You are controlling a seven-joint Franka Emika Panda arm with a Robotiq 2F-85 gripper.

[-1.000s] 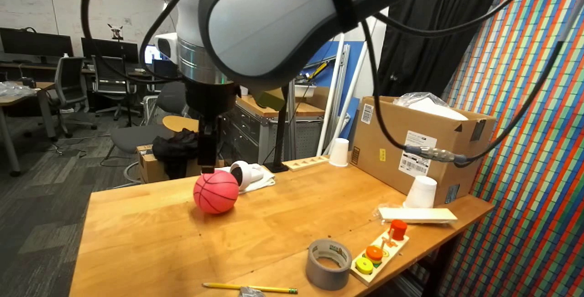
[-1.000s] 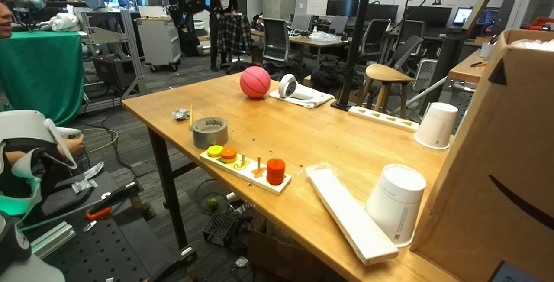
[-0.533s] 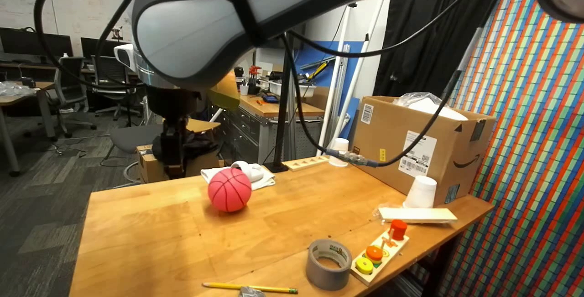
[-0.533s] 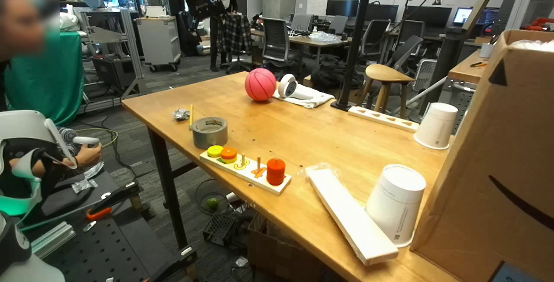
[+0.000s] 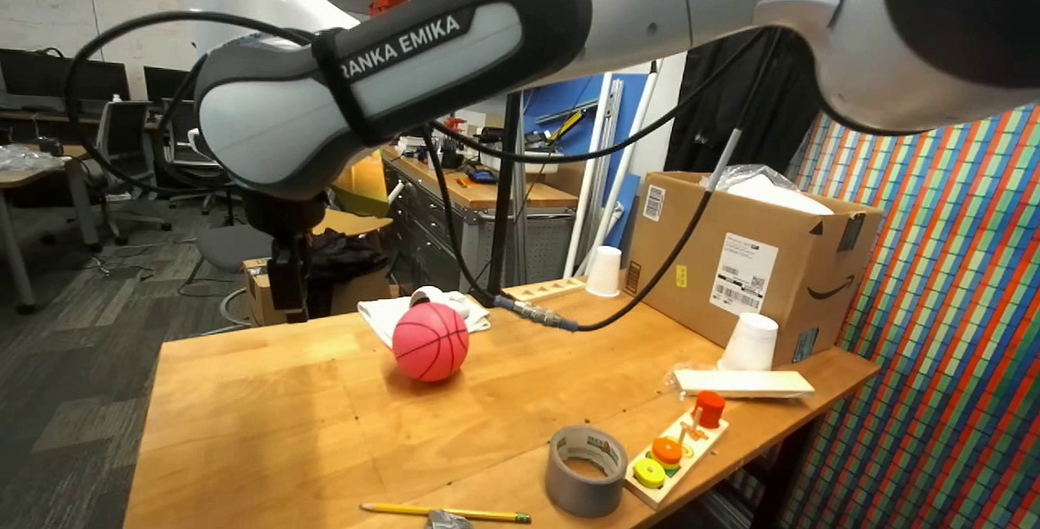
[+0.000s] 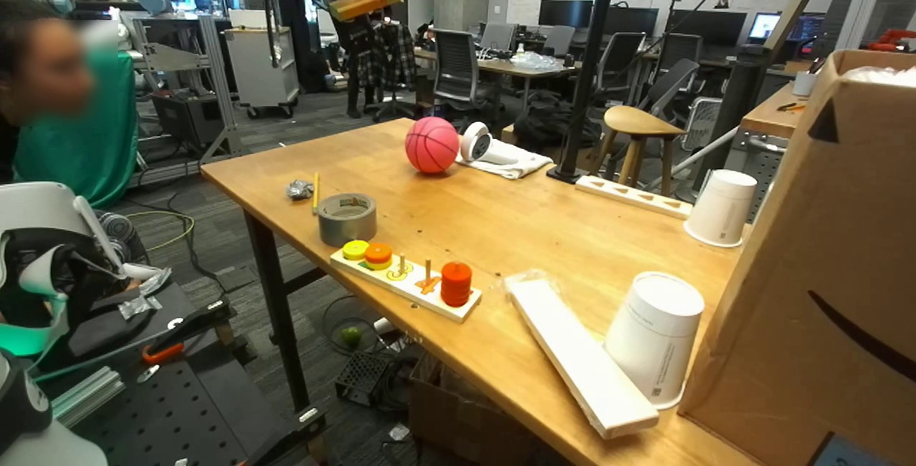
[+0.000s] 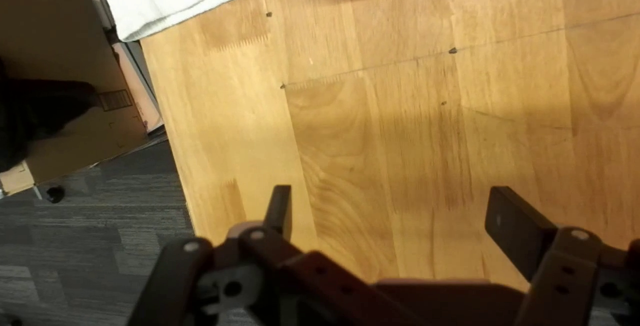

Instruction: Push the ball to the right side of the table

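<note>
Pink seamed ball (image 5: 431,342) has shifted since earlier frame; gap to your end effector (image 7: 392,201) looks wider in an exterior view. Your fingers (image 7: 281,211) stand wide apart, ball beyond them. Wood-grained counter (image 7: 380,140) runs from fingers to ball; counter edge slants past one finger. Farther from end effector than ball: two upturned white cups (image 6: 655,337), one grey tape roll (image 6: 347,226).

Pink ball (image 6: 432,145) — on wooden table (image 6: 504,219)
</note>
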